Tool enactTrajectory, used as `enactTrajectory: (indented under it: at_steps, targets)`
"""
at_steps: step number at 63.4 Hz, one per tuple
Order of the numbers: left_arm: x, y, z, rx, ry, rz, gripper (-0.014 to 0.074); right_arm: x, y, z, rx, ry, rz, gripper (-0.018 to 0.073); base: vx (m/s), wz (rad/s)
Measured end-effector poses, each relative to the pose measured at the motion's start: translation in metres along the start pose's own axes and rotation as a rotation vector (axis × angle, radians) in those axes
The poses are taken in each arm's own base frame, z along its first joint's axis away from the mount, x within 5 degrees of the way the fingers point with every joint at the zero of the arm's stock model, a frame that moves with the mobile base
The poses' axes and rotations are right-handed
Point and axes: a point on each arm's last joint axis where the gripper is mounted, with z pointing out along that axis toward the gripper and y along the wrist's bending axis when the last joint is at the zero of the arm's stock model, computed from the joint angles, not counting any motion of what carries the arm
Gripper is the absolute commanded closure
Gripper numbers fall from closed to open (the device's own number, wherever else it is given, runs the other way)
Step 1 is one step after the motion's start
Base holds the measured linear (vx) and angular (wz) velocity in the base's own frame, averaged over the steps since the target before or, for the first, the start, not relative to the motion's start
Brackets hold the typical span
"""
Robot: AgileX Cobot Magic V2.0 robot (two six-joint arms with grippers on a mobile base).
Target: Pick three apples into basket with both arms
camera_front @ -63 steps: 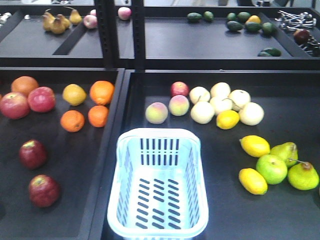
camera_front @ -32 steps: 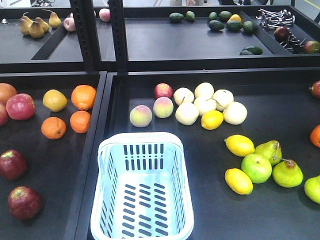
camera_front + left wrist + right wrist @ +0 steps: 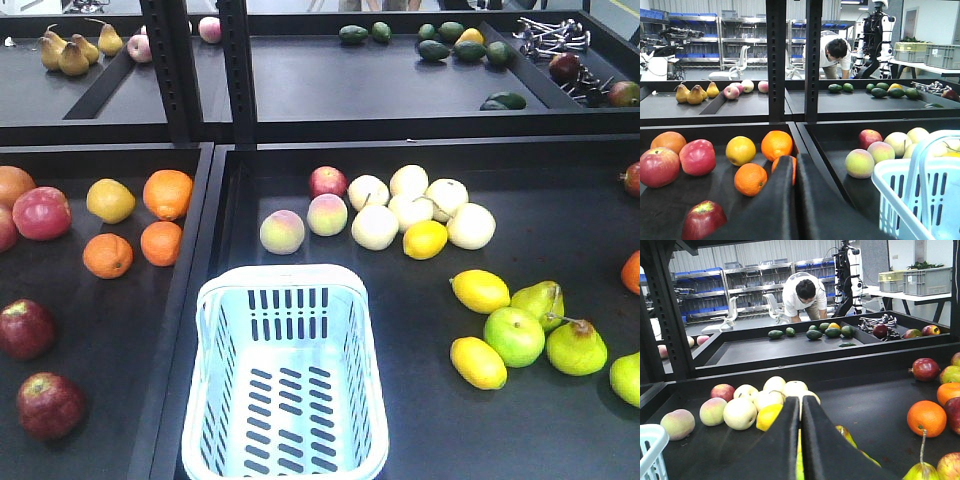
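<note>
Because two dark apples (image 3: 25, 328) lie left of the empty basket (image 3: 290, 273), the left gripper (image 3: 794, 167), fingers pressed together and empty like the right gripper (image 3: 800, 407), sits nearer them.

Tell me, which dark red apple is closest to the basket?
The lower dark apple, in the front view's bottom-left corner. The other dark apple sits farther back and farther left of the basket.

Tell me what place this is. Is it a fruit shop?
Probably a robot lab set up like a fruit shop: a shopping basket and oranges on black trays, but a humanoid robot and office chair stand behind.
</note>
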Motion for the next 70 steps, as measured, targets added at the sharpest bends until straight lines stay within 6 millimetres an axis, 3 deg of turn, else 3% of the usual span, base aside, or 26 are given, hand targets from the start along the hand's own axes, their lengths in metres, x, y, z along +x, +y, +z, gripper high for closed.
enactTrajectory:
  at_steps: [70]
  targets:
    - [0.0000,0.0000,0.0000,0.000,0.000,0.000,0.0603,0.0000,0.0000,0.0000,0.000,0.000,0.000,0.0568,0.01,-0.01]
